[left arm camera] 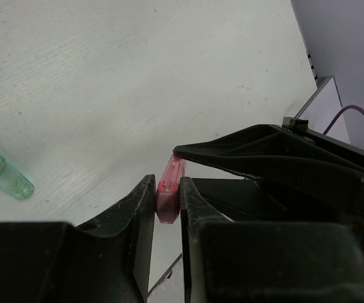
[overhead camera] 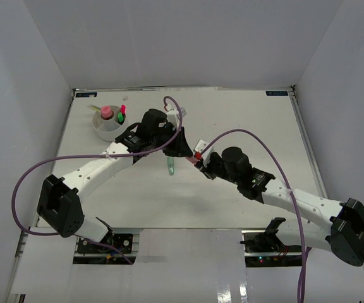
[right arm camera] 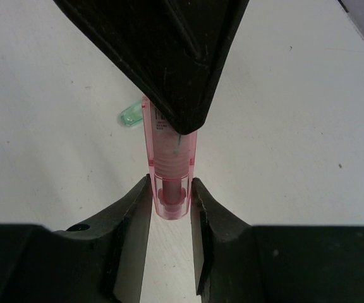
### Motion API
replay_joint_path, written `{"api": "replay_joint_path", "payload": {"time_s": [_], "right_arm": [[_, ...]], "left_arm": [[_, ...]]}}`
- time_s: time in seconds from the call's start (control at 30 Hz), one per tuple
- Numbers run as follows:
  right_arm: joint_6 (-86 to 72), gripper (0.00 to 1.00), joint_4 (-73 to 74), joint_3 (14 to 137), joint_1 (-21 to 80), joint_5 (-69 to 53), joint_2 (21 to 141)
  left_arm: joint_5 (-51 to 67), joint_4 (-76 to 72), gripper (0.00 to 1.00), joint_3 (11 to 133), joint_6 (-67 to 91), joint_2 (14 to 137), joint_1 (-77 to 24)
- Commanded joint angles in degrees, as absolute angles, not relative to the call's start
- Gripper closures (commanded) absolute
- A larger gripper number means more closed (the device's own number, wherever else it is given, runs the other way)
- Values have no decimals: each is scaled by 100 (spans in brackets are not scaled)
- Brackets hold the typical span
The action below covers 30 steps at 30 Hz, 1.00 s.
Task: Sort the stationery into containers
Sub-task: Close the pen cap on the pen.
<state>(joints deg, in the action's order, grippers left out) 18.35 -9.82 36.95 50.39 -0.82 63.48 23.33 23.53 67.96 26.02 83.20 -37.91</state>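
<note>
Both grippers are clenched on one pink marker (right arm camera: 167,165), end to end, near the middle of the table (overhead camera: 245,113). The marker is a translucent pink barrel with ribbed rings and a darker core showing through near its blunt end. The right gripper (right arm camera: 170,189) pinches that end, its two fingers pressed narrow against either side. The left gripper (left arm camera: 167,190) grips the other end just as tightly, with only a short pink stub showing between its fingers (its black body hides the rest of the barrel from the right wrist camera).

A pale green marker (overhead camera: 170,165) lies flat on the table just beside the joined grippers, on their left, touching neither. The round white organiser cup (overhead camera: 101,130) stands well apart at the far left corner, close to the table's far edge and left wall, with a pink tube (overhead camera: 106,112) and a few short markers upright inside. Bare table stretches to the right and far sides, bounded by white walls.
</note>
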Motion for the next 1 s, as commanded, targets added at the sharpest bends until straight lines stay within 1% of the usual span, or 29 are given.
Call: {"api": "replay_joint_path", "payload": {"time_s": [0.0,0.47,0.97], "right_arm": [[1907,86,-2206,4377,5089,-430,6275],[1951,87,-2320,4790,5089,-448,6354],[1942,87,-2417,5001,5089,-475,6486]], "left_arm": [[2435,2444,79,6653,2654,8534,-4016],[2408,2321,75,6618,2751,8762,-4166],[2321,2188,75,6548,2813,8754,-4245]]}}
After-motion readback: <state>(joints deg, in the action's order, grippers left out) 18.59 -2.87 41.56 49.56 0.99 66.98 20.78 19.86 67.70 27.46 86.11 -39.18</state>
